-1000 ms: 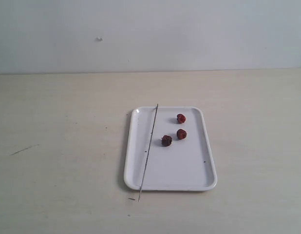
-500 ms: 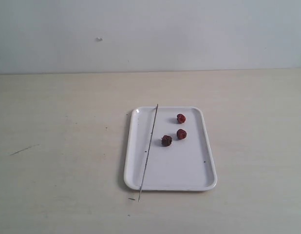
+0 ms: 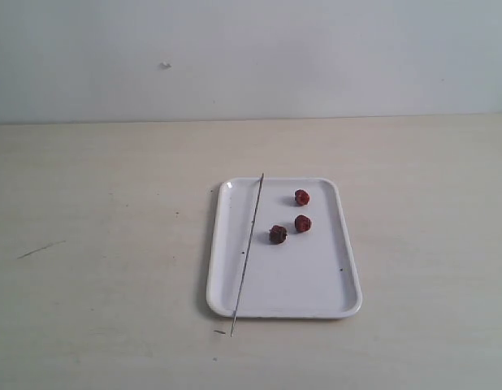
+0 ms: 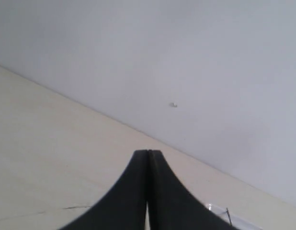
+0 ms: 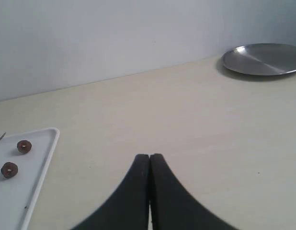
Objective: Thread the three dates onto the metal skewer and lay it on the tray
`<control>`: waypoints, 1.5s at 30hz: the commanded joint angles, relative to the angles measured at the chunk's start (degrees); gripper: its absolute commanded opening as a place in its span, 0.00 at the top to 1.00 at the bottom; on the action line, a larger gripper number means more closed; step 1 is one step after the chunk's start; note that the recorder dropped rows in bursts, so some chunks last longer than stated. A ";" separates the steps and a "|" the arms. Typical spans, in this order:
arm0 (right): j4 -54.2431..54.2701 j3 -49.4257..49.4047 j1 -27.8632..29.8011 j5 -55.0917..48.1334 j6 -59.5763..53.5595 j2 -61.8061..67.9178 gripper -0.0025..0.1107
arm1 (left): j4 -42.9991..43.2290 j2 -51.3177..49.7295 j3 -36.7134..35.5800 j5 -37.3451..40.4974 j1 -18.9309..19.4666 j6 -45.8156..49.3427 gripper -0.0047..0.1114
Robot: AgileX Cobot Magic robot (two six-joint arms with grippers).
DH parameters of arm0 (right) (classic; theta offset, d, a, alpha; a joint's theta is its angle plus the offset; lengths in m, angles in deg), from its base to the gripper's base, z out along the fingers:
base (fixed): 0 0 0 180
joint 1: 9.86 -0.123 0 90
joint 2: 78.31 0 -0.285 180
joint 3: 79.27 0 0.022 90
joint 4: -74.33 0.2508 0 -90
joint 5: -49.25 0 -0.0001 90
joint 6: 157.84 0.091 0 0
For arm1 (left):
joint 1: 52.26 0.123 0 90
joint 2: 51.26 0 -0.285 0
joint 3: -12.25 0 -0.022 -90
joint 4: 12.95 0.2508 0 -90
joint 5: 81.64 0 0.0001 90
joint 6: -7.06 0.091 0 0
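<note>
Left end effector [image 4: 148, 154]: my two dark fingers are pressed flat together with nothing between them. It hangs over bare desk [image 4: 47, 153] and is outside the exterior view.

Right end effector [image 5: 149, 157]: also closed to a seam and empty.

Tray [image 3: 304, 280]: white, lying on the desk ahead of both arms. From my left wrist only its corner shows, ahead and off to one side. From my right wrist its edge and two dates show.

Metal skewer [image 3: 248, 252]: rests on the tray's left strip. Its long axis runs near to far, leaning slightly right at the far end. Both tips overhang the short rims.

Three dates, all loose on the tray right of the skewer and clear of it:
- far date [image 3: 302, 197]
- middle date [image 3: 303, 223]
- darker date [image 3: 278, 235], nearest the rod

Steel dish [image 5: 261, 60]: well off on the right, not part of the task.

Judgement: the skewer lies on my left arm's side and the dates on my right's. Nothing is threaded yet.
</note>
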State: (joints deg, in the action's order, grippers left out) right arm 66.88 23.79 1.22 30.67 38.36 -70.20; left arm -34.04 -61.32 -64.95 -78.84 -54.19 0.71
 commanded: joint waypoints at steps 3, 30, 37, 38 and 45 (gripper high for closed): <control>-0.21 -0.28 0.24 0.95 -0.08 -0.32 0.98 | -2.02 -0.48 6.23 1.08 0.12 -1.17 0.96; -0.21 -0.28 0.24 0.95 -0.08 -0.32 0.98 | 10.63 -86.44 59.11 39.68 -22.97 2.94 0.96; -0.21 -0.28 0.24 0.95 -0.08 -0.32 0.98 | 19.43 -102.64 72.31 41.15 -36.49 -6.40 0.96; -0.21 -0.28 0.24 0.95 -0.08 -0.32 0.98 | 19.43 -104.83 74.75 41.28 -38.00 -6.64 0.96; -0.21 -0.28 0.24 0.95 -0.08 -0.32 0.98 | 20.63 -114.85 86.69 46.73 -41.49 -9.58 0.96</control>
State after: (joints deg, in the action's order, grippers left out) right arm 66.88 23.79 1.22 30.67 38.36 -70.20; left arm -13.90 -173.98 18.73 -34.17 -95.24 -7.50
